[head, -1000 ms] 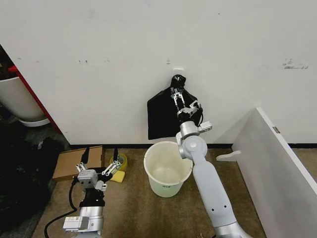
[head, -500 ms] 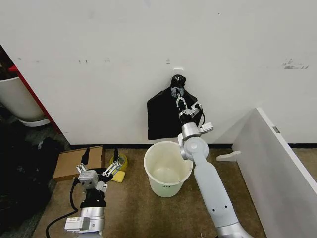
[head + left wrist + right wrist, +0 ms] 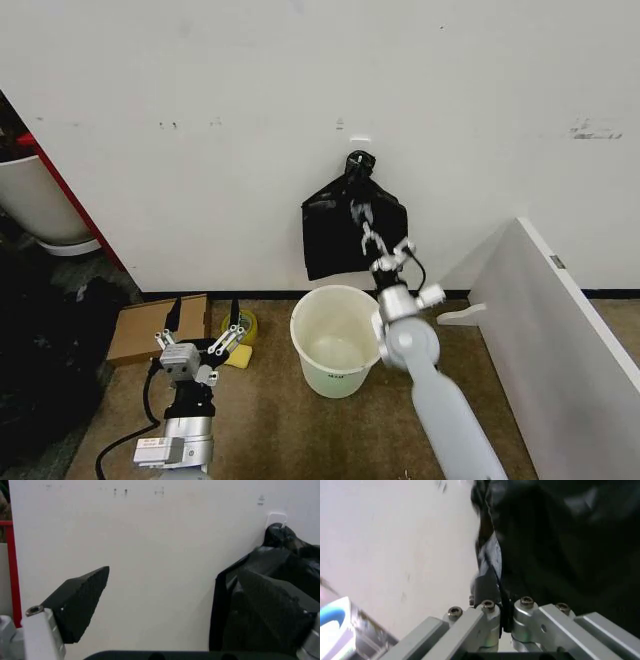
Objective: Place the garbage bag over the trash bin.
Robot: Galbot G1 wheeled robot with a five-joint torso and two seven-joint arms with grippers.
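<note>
Over the last second the right gripper (image 3: 362, 222) has moved down the face of the garbage bag (image 3: 335, 238), from just below the knotted top at the wall hook (image 3: 360, 143) to about the bag's middle, and the right arm has swung toward the camera. The bag's outline has shifted slightly, and the lower body now looks a little fuller on its right side. The bag remains hung on the wall, so it has not yet been freed. In the right wrist view the fingers (image 3: 487, 588) stand closed together with a thin fold of black plastic (image 3: 492, 560) apparently pinched between them. This reads as a grasp on the bag's film, though the contact is partly hidden. Judged from this, the current step is pulling the bag down or off the hook, and the task is at an early stage. The trash bin (image 3: 338, 342) stands on the floor against the wall, directly below the bag, open and unlined. The right gripper is above the bin's rear rim, with the bag between it and the wall. The left gripper (image 3: 200, 333) is parked low at the left, fingers spread wide and holding nothing, beside a cardboard piece (image 3: 155, 328), well apart from the bin.
</note>
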